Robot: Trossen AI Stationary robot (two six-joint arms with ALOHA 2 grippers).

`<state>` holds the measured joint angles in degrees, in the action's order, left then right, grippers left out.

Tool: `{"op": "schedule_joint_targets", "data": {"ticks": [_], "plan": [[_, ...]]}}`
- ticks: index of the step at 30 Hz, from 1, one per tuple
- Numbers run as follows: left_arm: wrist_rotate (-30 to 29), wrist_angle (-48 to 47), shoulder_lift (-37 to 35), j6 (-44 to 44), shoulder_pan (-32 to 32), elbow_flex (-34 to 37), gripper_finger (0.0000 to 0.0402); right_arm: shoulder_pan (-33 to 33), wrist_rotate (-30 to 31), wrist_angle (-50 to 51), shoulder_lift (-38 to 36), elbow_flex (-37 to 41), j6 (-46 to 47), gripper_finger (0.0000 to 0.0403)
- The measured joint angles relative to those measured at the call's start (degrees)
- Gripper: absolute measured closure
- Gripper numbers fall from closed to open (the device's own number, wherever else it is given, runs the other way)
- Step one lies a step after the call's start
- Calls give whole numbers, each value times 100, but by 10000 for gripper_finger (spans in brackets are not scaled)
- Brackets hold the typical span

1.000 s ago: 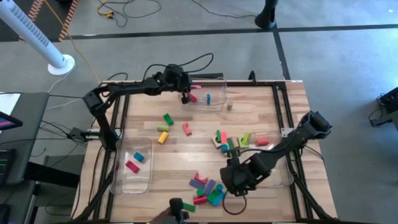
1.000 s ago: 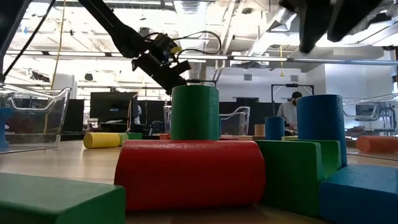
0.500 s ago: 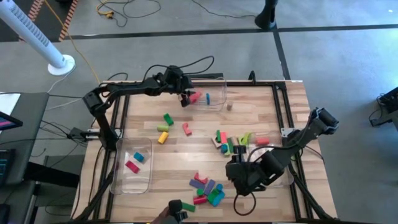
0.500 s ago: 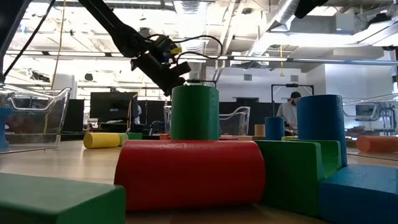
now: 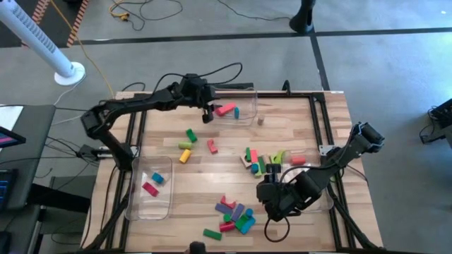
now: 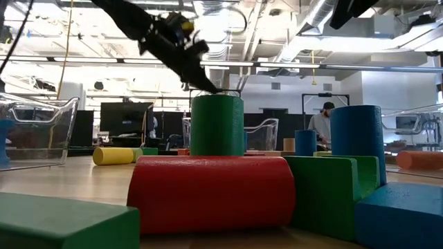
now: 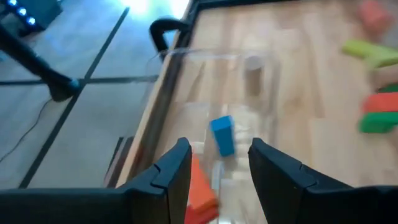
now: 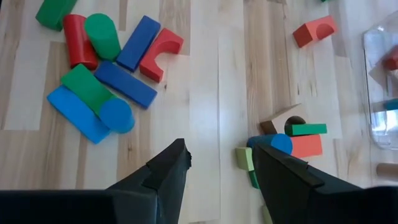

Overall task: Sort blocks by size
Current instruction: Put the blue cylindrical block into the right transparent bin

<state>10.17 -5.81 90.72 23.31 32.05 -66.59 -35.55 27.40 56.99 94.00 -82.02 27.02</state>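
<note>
My left gripper (image 5: 208, 113) hangs open and empty over the left end of the far clear bin (image 5: 247, 95); its wrist view (image 7: 219, 168) looks down into it. A red block (image 5: 226, 109) and a blue block (image 5: 236, 111) lie on the bin's floor; they also show in the left wrist view, red (image 7: 199, 194) and blue (image 7: 222, 134). My right gripper (image 5: 272, 204) is open and empty above the table (image 8: 217, 168), between a front heap of blocks (image 5: 233, 212) and a centre heap (image 5: 265, 162).
A clear bin (image 5: 138, 204) at the near left holds a pink and a blue block. Another clear bin (image 5: 326, 204) lies under my right arm. Loose blocks lie at mid-table (image 5: 189, 137), a green one (image 5: 212, 233) near the front edge, a small tan one (image 5: 260, 121) by the far bin.
My left gripper has risen and drawn back a little toward the table's left edge; the red block that was at its fingertips now lies in the far bin, clear of the fingers. My right gripper has risen slightly.
</note>
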Motion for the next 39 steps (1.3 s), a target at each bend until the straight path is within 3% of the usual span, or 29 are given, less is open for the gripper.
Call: {"op": "schedule_joint_targets", "data": {"ticks": [17, 21, 31, 39], "plan": [[117, -2400, -1907, -327, -1933, 68, 249, 52, 122, 35, 2, 0, 59, 192], [-16, -2443, -2317, -530, -2531, 327, 249, 123, 120, 31, 2, 0, 57, 192], [-1458, -2404, -3317, -1080, -3976, 1194, 249, 273, 120, -24, 2, 0, 40, 192], [-1698, -1998, -3964, -1487, -4764, 2031, 249, 271, 120, -104, 2, 0, 44, 192]]}}
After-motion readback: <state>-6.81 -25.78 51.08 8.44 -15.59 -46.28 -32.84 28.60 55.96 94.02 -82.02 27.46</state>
